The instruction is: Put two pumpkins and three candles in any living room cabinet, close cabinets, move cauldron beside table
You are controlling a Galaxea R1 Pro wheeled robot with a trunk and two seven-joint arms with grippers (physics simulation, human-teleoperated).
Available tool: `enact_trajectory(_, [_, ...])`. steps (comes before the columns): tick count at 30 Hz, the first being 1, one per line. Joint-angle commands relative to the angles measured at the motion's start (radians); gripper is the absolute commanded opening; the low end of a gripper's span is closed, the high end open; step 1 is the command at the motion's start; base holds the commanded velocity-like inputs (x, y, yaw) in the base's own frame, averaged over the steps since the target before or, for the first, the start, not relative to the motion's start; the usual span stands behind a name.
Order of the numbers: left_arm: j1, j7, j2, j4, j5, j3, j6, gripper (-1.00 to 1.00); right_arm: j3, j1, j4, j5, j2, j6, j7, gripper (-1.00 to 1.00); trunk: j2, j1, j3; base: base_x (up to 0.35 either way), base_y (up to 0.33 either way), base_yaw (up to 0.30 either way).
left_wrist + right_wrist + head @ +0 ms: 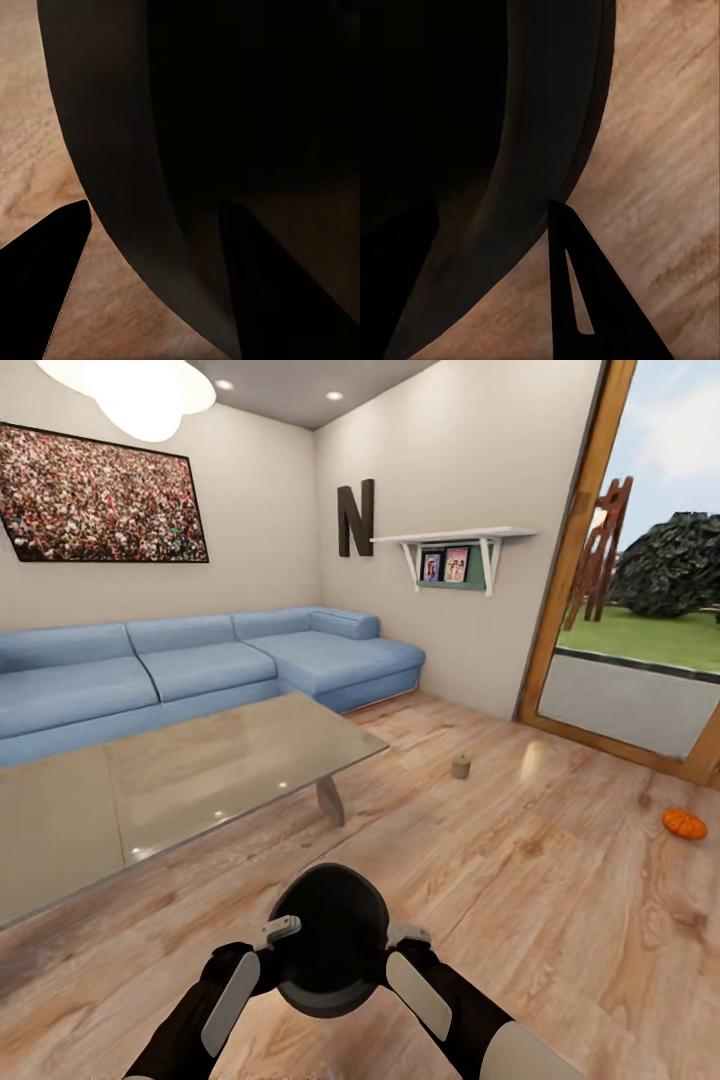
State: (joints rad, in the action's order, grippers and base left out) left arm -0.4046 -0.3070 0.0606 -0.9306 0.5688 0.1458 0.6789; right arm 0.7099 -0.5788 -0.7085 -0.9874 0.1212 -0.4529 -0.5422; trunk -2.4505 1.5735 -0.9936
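Nearest the robot, the cauldron (330,938) is held up btwn both arms over the wood floor (560,880), mouth facing the head cam. Left gripper (281,932) is clamped on its left rim; left wrist view shows one finger (45,277) outside the wall and the other inside the pot. Right gripper (405,937) grips the right rim the same way, w/ one finger (585,300) outside and one inside. Just beyond, to the left, the glass-top table (180,780) stands near the cauldron, not touching. Further out on the floor, a candle (461,767) stands upright, and a pumpkin (685,823) lies well to the right by the door frame (570,560). At the back, blue sofa (200,670) along the wall.
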Motion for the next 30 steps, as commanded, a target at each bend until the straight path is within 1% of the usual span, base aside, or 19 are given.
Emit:
enact_trajectory(1, [-0.001, -0.01, -0.001, -0.008, -0.004, 0.001, -0.001, -1.0, -0.01, -0.001, 0.0, 0.016, -0.002, -0.012, -0.009, -1.0, -0.001, 0.0, -0.001, 0.0, 0.0, 0.272])
enact_trajectory(22, [-0.001, -0.011, -0.001, -0.008, -0.004, 0.001, -0.001, -1.0, -0.01, -0.001, 0.0, 0.016, -0.002, -0.014, -0.009, -1.0, -0.001, 0.0, -0.001, 0.0, 0.0, 0.271])
enact_trajectory(25, [-0.002, -0.01, -0.001, -0.008, -0.004, 0.001, -0.001, -1.0, -0.01, -0.001, -0.001, 0.016, -0.002, -0.014, -0.009, -1.0, -0.001, 0.0, -0.001, 0.0, 0.0, 0.122])
enact_trajectory(30, [-0.002, -0.011, -0.001, -0.008, -0.004, 0.001, -0.001, -1.0, -0.01, -0.001, -0.003, 0.016, -0.002, -0.018, -0.009, -1.0, -0.001, 0.0, -0.001, 0.0, 0.0, 0.02])
